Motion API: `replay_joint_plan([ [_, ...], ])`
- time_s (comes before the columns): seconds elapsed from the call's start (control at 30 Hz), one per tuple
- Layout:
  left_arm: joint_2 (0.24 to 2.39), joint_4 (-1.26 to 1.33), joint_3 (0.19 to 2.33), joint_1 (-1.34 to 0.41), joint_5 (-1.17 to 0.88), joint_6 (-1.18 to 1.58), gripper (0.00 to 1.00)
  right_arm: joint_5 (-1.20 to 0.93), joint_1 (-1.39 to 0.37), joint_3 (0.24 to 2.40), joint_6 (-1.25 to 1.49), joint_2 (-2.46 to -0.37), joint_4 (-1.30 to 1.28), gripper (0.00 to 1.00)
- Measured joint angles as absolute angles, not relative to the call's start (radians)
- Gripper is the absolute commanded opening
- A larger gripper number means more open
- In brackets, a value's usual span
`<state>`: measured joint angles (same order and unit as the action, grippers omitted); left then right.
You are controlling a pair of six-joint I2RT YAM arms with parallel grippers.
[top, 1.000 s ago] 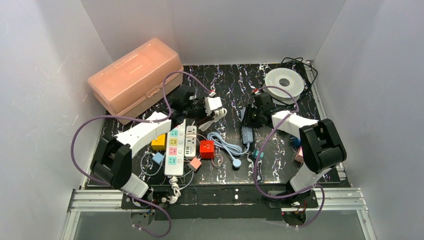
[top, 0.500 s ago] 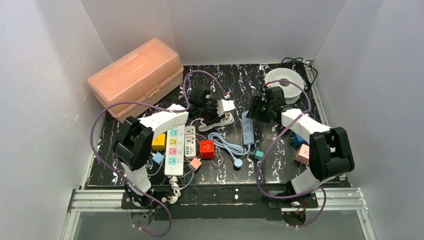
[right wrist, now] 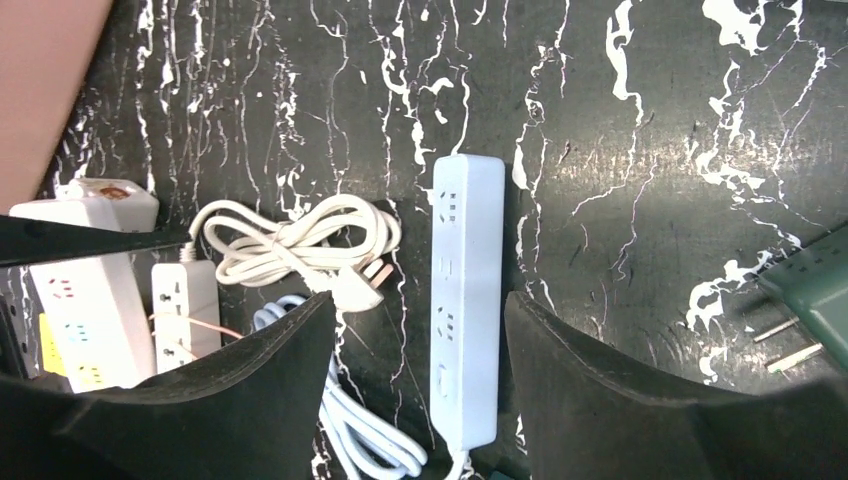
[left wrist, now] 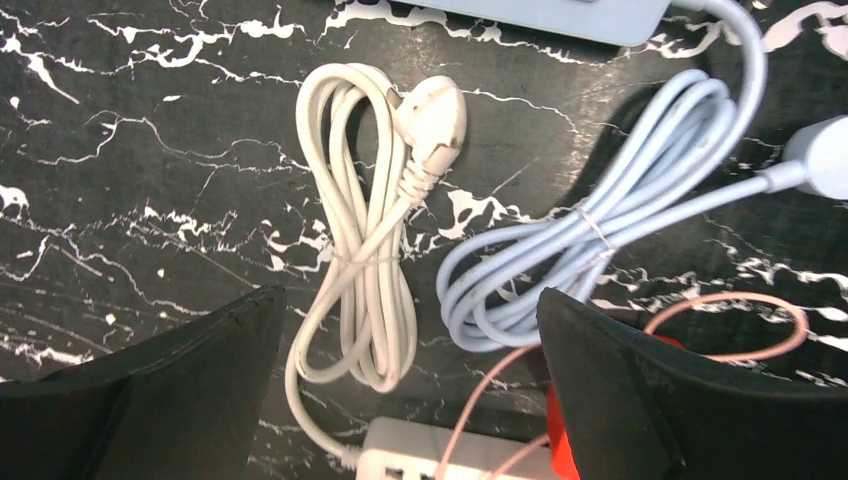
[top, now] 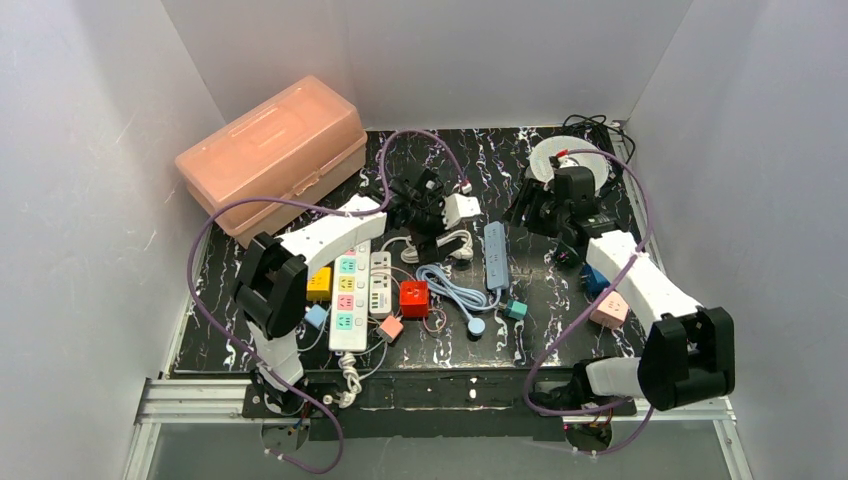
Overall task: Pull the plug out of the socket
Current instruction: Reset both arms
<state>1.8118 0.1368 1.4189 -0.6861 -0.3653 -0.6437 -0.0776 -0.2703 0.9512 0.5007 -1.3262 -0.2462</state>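
A white plug (left wrist: 435, 115) lies loose on the black marbled table, its pins bare, at the end of a coiled white cord (left wrist: 365, 270). In the right wrist view the plug (right wrist: 360, 285) sits just left of the light blue socket strip (right wrist: 465, 300), whose sockets show nothing plugged in. My left gripper (left wrist: 408, 300) hangs open above the white cord with nothing between its fingers. Open too, my right gripper (right wrist: 418, 300) hovers beside the blue strip's back end. From the top view, the left gripper (top: 428, 215) and right gripper (top: 535, 205) flank the strip (top: 494, 255).
A coiled light blue cord (left wrist: 590, 240) lies beside the white one. White power strips (top: 347, 300) and a red cube adapter (top: 413, 297) sit at the front left. An orange box (top: 270, 150) stands back left, a white spool (top: 570, 160) back right, a green adapter (right wrist: 815, 300) right.
Both grippers have opened. The left gripper moved right to above the white cord. The right gripper drew back and to the right, off the blue strip.
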Motion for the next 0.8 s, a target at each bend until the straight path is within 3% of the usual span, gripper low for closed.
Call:
replay_joint_plan([
  [0.2,1.768,-0.133,1.625,-0.675,-0.362,-0.573,0.98,-0.079,-0.270,0.951,0.500,-1.214,-0.307,0.78],
  [0.47,1.404,-0.410,1.671,-0.556,-0.319,-0.445,0.98,-0.058,-0.271,0.951,0.489,-1.023,-0.403,0.85],
  [0.67,1.119,-0.504,1.495,-0.285,-0.315,-0.297,0.98,0.058,-0.275,0.902,0.468,-0.809,-0.410,0.87],
  [0.8,1.038,-0.554,1.319,-0.130,-0.334,-0.226,0.98,0.179,-0.275,0.886,0.445,-0.708,-0.421,0.87],
])
